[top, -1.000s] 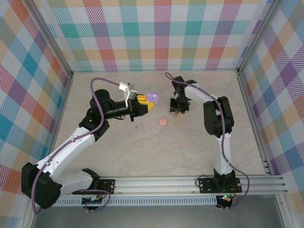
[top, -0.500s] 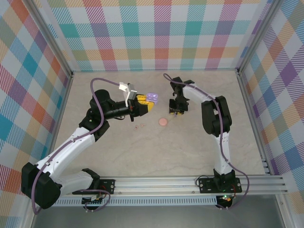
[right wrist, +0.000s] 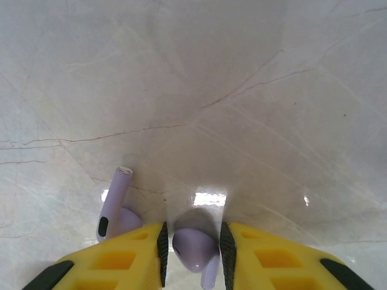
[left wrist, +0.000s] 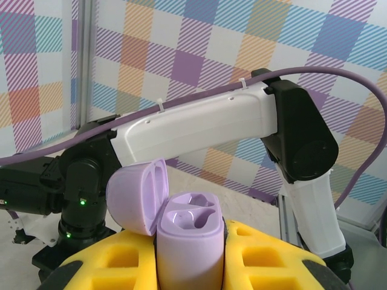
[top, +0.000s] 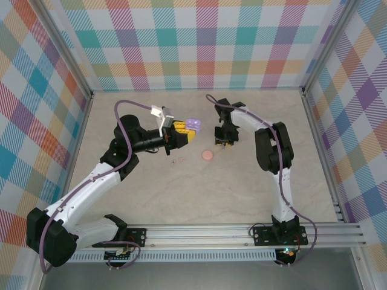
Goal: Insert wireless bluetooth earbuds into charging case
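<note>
My left gripper [top: 183, 135] is shut on a lilac charging case [left wrist: 188, 241] that stands upright between the yellow fingers [left wrist: 272, 254]. Its lid [left wrist: 136, 196] is swung open to the left and both sockets are empty. My right gripper [top: 223, 141] points down at the table, right of the case [top: 193, 124]. In the right wrist view one purple earbud [right wrist: 195, 246] lies between the open jaws, close to both pads. A second purple earbud [right wrist: 113, 210] lies just outside the left finger [right wrist: 121, 260]. Two tiny pale pink specks [top: 175, 161] lie on the table below the left gripper.
A small pink round disc [top: 207, 155] lies on the marble table [top: 242, 187] between the two grippers, just near of the right one. Checked walls close the table on three sides, and a metal rail [top: 242, 232] runs along the near edge.
My right gripper has sunk slightly, staying low over the table. The left arm and the case have not moved.
</note>
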### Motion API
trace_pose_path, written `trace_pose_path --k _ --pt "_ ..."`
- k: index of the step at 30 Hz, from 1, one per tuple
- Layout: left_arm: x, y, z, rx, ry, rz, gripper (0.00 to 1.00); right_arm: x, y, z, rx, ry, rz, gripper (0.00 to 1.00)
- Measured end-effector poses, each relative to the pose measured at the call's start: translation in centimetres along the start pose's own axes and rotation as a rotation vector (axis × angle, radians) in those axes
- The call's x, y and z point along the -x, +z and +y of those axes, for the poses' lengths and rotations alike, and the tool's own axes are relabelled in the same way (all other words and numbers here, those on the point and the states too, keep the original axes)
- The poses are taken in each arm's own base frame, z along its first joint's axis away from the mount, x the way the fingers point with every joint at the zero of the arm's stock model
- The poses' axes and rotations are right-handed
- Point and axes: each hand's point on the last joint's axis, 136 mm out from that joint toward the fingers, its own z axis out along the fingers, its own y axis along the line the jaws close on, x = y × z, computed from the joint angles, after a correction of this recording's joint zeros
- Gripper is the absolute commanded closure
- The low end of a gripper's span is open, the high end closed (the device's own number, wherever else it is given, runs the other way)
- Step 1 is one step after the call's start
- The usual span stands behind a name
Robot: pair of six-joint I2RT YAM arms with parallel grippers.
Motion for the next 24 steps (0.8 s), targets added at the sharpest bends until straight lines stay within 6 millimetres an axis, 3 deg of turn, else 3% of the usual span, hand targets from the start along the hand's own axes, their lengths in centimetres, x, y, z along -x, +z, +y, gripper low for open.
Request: trace_pose_path --k 19,24 --pt "-0.6 0.0 0.4 0.024 -0.021 0.019 0.89 -0.1 -0.2 -0.4 -0.040 -0.003 -0.018 0.76" --pt "-0.9 -0.1 1.3 0.069 -0.033 0.029 0.89 -0.9 -0.3 -1.1 -0.020 0.015 -0.010 0.76"
